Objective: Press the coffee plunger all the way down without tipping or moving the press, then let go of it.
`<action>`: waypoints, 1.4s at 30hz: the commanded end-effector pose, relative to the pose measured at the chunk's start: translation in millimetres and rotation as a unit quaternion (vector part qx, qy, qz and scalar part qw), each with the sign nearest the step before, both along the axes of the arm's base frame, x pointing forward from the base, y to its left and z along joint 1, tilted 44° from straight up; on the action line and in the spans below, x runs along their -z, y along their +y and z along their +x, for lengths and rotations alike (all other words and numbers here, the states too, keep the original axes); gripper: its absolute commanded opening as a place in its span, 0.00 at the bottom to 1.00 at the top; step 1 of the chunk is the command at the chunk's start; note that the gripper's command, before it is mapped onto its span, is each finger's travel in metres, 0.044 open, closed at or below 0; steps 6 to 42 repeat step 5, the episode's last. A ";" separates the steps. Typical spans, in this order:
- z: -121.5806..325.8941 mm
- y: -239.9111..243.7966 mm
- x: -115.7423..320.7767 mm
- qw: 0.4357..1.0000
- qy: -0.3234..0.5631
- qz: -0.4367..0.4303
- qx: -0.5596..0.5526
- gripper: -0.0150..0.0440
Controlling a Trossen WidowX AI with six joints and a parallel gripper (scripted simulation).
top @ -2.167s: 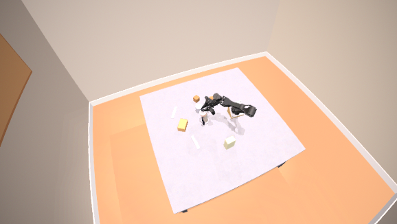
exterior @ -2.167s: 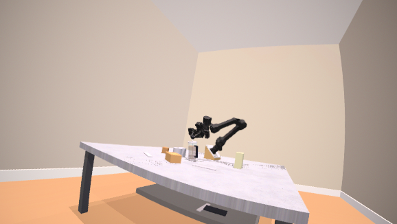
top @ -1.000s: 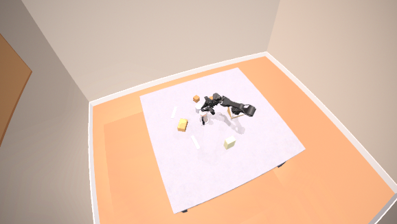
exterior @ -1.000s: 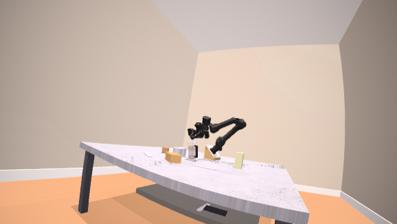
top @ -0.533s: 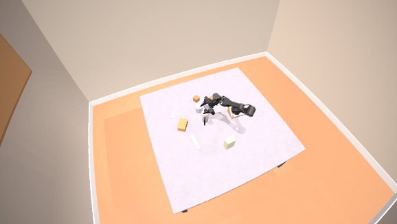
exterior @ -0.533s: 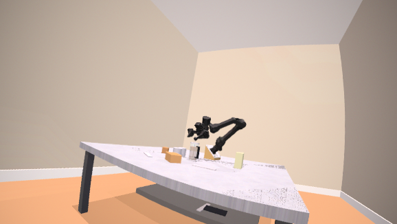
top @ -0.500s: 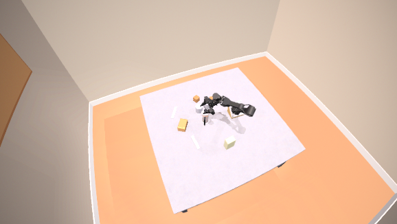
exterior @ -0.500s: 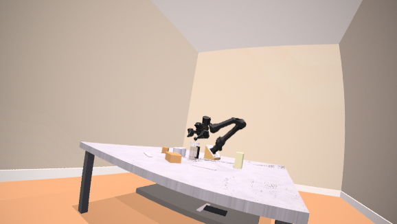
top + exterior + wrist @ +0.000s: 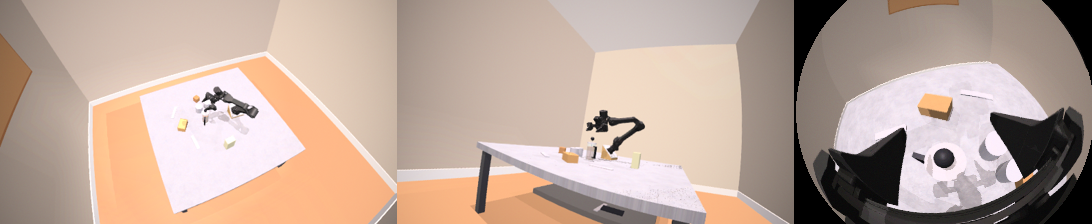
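A glass coffee press (image 9: 591,151) stands upright near the middle of a pale table (image 9: 637,185); its round black plunger knob (image 9: 944,157) sits on a thin rod above the lid; the wrist view looks straight down on the knob, which lies between the two dark fingers without touching either. The black gripper (image 9: 590,127) hangs above the knob with a clear gap of air beneath it; its fingers are spread wide and hold nothing. The arm (image 9: 625,128) rises from its base at the far side of the table, bends at a raised elbow, and reaches level toward the press with the wrist turned down. Close around the press sit a white cylinder (image 9: 576,150), an orange block (image 9: 570,157), a smaller orange cube (image 9: 562,150) and a tan wedge (image 9: 606,153); a cream block (image 9: 636,160) stands farther off toward the near edge; thin white strips (image 9: 195,141) lie flat on the surface. The near half of the table, toward its front edge, holds open room.
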State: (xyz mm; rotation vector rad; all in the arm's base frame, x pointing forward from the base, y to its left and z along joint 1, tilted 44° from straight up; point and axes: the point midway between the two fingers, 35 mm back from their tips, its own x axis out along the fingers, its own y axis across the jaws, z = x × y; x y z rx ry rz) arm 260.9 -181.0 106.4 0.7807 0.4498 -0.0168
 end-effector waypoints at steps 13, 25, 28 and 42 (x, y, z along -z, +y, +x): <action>-14.3 -6.7 -26.8 1.000 -0.006 0.003 -0.004 1.00; -14.3 -6.7 -26.8 1.000 -0.006 0.003 -0.004 1.00; -14.3 -6.7 -26.8 1.000 -0.006 0.003 -0.004 1.00; -14.3 -6.7 -26.8 1.000 -0.006 0.003 -0.004 1.00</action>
